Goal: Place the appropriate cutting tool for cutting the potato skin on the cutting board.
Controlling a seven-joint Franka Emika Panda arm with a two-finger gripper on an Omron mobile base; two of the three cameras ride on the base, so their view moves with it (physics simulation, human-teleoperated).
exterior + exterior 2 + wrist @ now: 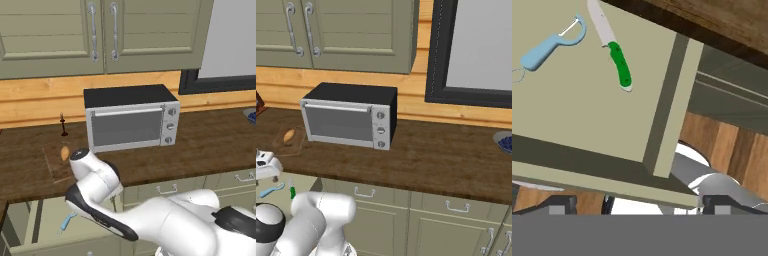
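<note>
No writing or brand marks can be read anywhere. The gripper hangs above the open drawer, its fingers spread apart and holding nothing. The light-blue peeler lies well apart from it near the middle of the drawer, just beside the green-handled knife. Farther off, on the surface, the potato rests on the cutting board, left of the toaster oven.

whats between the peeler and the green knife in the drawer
Nothing. In the hand view the light-blue peeler and the green-handled knife lie side by side, apart, with bare drawer floor between them.
</note>
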